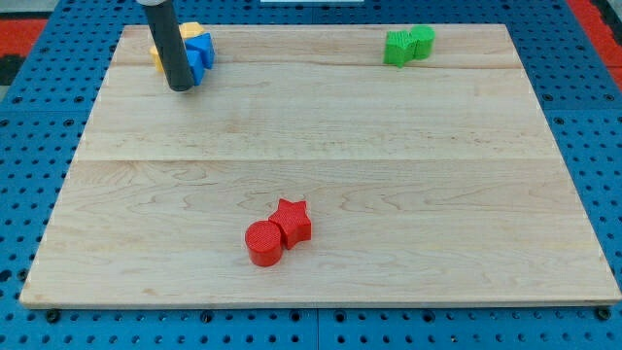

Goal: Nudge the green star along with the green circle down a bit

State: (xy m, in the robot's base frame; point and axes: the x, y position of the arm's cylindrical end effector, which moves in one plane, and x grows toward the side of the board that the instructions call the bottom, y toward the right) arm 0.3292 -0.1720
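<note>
The green star [398,48] and the green circle [423,40] sit touching each other near the view's top right of the wooden board [321,165]. The star is on the left, the circle on the right. My rod comes down at the view's top left, and my tip [180,87] rests on the board far to the left of both green blocks. It stands just below and against a cluster of blue blocks [198,56] and yellow blocks [188,32], partly hiding them.
A red circle [263,243] and a red star [292,221] lie touching in the lower middle of the board. A blue perforated table [39,146] surrounds the board.
</note>
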